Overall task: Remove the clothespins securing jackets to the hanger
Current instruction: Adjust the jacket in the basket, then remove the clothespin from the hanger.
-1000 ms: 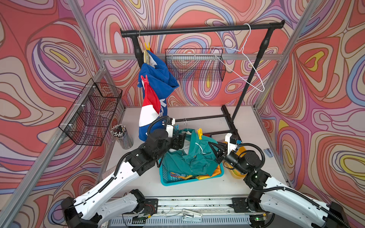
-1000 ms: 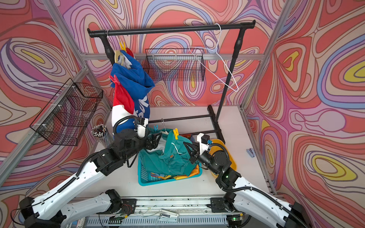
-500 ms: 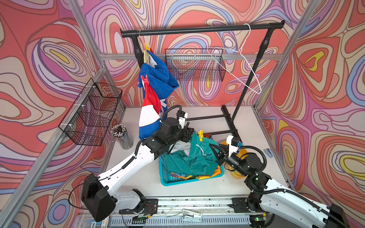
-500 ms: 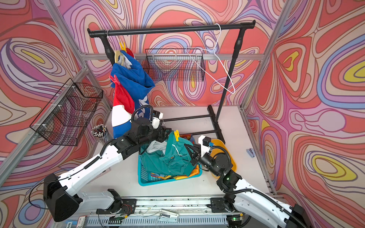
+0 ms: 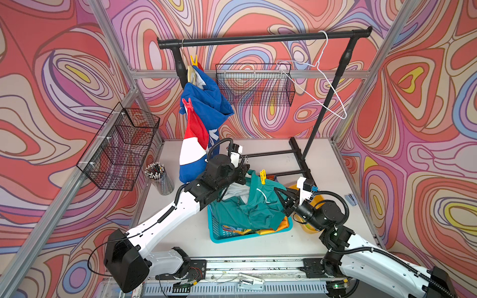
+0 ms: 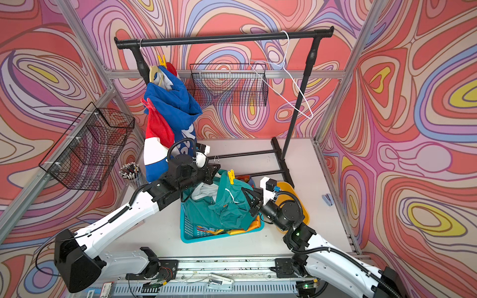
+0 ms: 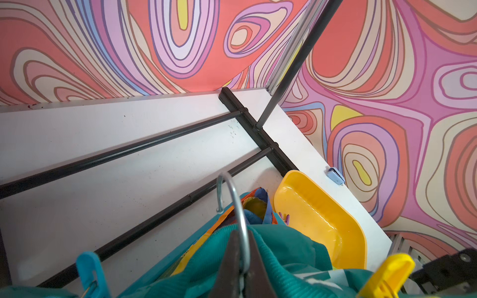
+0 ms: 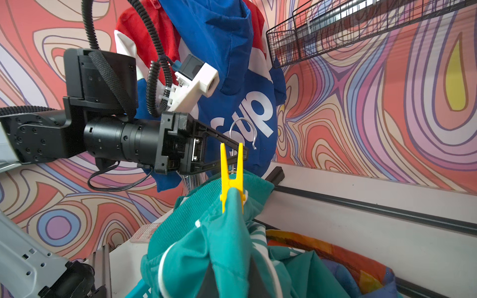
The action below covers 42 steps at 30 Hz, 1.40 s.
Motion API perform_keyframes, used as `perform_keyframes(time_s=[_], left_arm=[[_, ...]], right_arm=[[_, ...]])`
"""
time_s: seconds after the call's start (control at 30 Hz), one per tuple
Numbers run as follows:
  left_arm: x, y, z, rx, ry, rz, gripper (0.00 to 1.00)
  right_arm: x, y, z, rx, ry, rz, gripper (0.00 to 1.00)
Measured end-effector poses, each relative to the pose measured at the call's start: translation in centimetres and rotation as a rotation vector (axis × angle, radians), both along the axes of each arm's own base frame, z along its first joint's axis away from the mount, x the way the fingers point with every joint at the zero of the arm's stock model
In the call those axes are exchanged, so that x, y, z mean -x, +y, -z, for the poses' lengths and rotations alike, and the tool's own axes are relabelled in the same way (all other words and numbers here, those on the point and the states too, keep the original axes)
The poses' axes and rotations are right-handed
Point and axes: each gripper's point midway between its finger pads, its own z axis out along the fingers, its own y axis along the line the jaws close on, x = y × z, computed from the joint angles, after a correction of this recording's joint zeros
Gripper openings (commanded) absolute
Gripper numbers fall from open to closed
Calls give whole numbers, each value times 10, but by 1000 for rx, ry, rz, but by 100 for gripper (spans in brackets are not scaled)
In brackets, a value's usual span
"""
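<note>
My left gripper [image 8: 245, 153] is shut tight on the metal hook [image 7: 242, 222] of the hanger that carries the teal jacket [image 5: 247, 209]. That jacket is bunched up over the blue-green basket [image 5: 219, 232], which sits near the middle of the front edge of the desk [image 5: 322, 160]. A yellow clothespin [image 8: 231, 178] stands upright on the jacket's collar, just beside the left fingertips. A blue clothespin [image 7: 89, 268] sits on the teal cloth on the other side of the hook.

My right gripper [image 5: 279, 196] is at the teal cloth, on the side toward the yellow tub [image 7: 309, 206]. Its jaws are all but shut. I cannot tell if they pinch the cloth.

A rainbow jacket [image 8: 322, 247] lies under the teal one in the basket. The blue jacket [image 5: 206, 103] hangs from the black rail [image 5: 258, 40] over the back left corner of the desk. It has a yellow pin [image 5: 193, 60] at its top and a red pin [image 5: 188, 103] lower down. A white wire hanger [image 5: 322, 85] hangs near the rail's other end.
</note>
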Motion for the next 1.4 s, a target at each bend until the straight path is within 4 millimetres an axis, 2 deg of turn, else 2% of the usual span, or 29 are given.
perform_keyframes(time_s=[0.1,0.17,0.37,0.43,0.5,0.6,0.7,0.77,0.83,0.97,1.1,1.4], left_arm=[[2,-1,0,2,-1,5,0],[2,-1,-1,2,-2,6,0],[6,-6,2,-22,-17,3,0],[10,-11,2,-44,-37,5,0],[15,-15,2,-68,-59,10,0],[20,-20,2,-94,-82,12,0],[19,-18,1,-117,-102,-8,0],[18,-17,1,-129,-112,-20,0],[17,-16,1,-138,-119,-30,0],[17,-14,-1,-144,-129,-41,0],[17,-14,-1,-145,-132,-42,0],[16,-13,-1,-147,-134,-49,0]], right_arm=[[-5,-1,-1,75,26,26,56],[-7,-2,-13,112,38,44,61],[-13,-10,-73,153,53,96,65],[-18,-7,-86,167,68,103,65],[-24,-1,-89,188,94,100,64],[-37,14,-79,247,164,86,61],[-49,29,-56,319,249,70,58],[-52,34,-36,362,305,61,57],[-50,34,-26,381,338,56,56],[-44,29,-26,363,351,50,53],[-39,29,-26,342,362,35,45],[-31,36,-9,325,413,-23,30]])
